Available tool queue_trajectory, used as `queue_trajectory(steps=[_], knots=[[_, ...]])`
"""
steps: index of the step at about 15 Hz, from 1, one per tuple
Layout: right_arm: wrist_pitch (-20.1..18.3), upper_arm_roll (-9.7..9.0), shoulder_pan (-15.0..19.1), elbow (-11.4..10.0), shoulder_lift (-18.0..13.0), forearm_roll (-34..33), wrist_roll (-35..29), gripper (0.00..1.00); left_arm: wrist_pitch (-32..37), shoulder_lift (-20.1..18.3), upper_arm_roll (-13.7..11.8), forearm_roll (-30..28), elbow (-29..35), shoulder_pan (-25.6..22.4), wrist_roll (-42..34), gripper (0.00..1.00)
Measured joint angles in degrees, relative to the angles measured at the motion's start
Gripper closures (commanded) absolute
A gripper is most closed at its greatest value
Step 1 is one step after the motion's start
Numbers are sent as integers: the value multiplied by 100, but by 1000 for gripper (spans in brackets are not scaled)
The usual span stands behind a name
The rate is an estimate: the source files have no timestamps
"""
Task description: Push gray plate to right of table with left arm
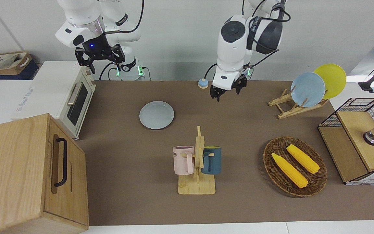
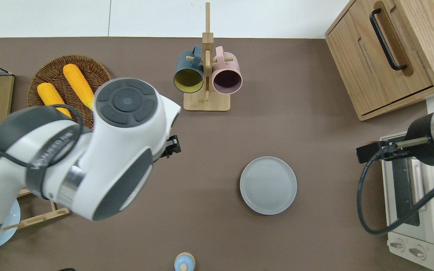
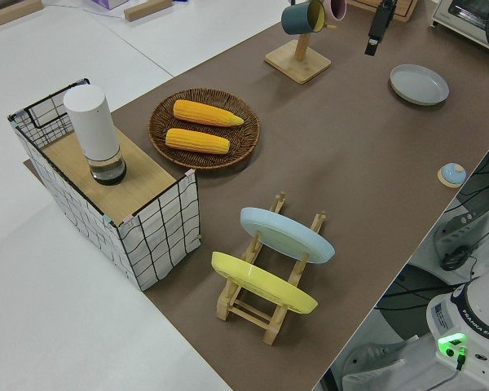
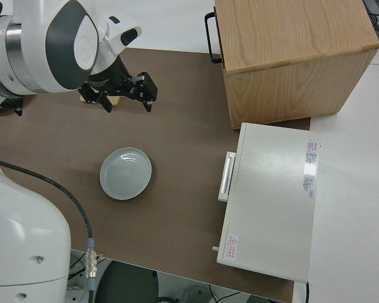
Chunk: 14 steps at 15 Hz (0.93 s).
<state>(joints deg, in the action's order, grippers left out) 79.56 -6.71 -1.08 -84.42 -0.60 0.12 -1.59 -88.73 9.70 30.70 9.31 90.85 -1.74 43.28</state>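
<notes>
My left gripper [image 4: 125,91] hangs with its fingers apart above the table [image 4: 183,95], well clear of the gray plate [image 4: 126,173], which lies flat and alone on the brown mat. Toward my right arm's end stand a white toaster oven [image 4: 271,202] and a wooden cabinet [image 4: 289,53]

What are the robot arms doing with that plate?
Right now nothing touches the gray plate. It lies flat on the table, toward the right arm's end, closer to the mug rack than to the toaster oven. The left gripper hangs in the air, away from the plate and holding nothing, its fingers apart. The right arm is parked.
</notes>
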Motion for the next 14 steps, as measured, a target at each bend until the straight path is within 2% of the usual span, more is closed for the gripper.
queue_trajectory(steps=[4,9,12,14], knots=[[0,0,0,0,0,0,0,17,593,-67,-10,-70,-355,-837,-1491,15],[0,0,0,0,0,0,0,17,812,-124,-11,-156,-634,-1879,-2803,9],[0,0,0,0,0,0,0,17,856,-165,-13,-199,-693,-2342,-3148,9],[0,0,0,0,0,0,0,17,860,-167,-15,-216,-730,-2435,-3191,9]])
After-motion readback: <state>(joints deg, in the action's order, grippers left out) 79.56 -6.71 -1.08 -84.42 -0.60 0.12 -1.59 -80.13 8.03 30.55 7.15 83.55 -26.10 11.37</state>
